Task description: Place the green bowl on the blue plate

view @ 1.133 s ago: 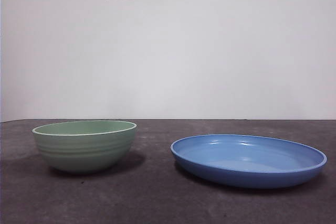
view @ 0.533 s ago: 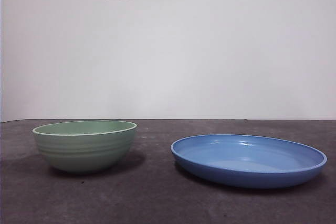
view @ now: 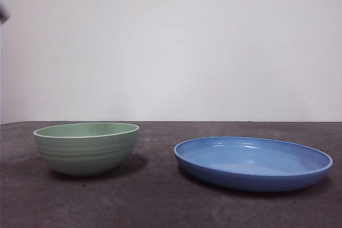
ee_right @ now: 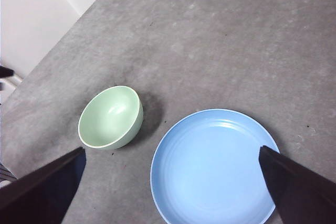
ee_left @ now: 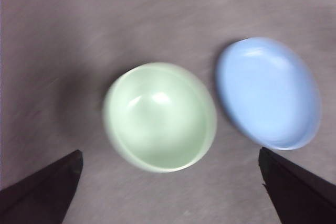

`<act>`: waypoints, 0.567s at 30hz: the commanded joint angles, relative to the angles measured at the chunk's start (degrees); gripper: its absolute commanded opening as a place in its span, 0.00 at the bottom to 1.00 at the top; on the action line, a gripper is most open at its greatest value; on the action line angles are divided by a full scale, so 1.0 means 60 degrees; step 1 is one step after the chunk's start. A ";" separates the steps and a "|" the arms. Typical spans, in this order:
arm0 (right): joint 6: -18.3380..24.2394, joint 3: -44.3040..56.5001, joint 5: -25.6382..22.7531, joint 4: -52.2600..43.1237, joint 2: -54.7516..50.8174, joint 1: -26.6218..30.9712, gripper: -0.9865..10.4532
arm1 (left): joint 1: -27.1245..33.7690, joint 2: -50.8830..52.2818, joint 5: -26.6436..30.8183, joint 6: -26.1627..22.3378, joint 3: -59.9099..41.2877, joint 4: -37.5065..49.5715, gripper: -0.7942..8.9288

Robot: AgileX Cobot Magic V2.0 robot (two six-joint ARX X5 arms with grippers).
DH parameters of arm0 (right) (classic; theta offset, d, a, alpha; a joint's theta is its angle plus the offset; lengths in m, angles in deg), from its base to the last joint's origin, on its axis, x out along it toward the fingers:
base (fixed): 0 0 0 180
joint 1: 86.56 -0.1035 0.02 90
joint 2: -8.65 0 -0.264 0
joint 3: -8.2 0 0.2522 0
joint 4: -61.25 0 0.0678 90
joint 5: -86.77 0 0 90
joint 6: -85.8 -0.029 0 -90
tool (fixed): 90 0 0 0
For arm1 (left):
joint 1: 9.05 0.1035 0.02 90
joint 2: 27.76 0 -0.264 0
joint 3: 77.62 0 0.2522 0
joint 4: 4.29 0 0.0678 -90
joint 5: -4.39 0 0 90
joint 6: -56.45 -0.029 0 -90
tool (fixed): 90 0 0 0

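I see my left gripper [ee_left: 168,182] hanging high above the bowl [ee_left: 160,116], jaws spread wide with nothing between them; the bowl sits almost directly under it, and the plate [ee_left: 269,93] lies off to one side, apart from the bowl. My right gripper [ee_right: 170,182] is equally wide open and empty, high over the table [ee_right: 236,35], with the plate just beneath and the bowl farther off. Bowl and plate both rest upright on the table, not touching.
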 commanded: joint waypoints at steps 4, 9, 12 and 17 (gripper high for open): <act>-0.0182 -0.0164 0.0073 0.0022 0.0062 -0.0040 0.60 | 0.0262 -0.1126 0.0040 0.0393 0.0208 0.0328 0.76; -0.0208 -0.0164 0.0386 0.0022 0.0055 -0.0095 0.60 | 0.0328 -0.2353 0.0055 0.0408 0.0208 0.0510 0.75; -0.0208 -0.0164 0.0561 0.0022 0.0055 -0.0095 0.60 | 0.0324 -0.3144 0.0055 0.0408 0.0208 0.0616 0.75; -0.0208 -0.0164 0.0729 0.0022 0.0055 -0.0095 0.60 | 0.0324 -0.4346 0.0055 0.0408 0.0208 0.0951 0.75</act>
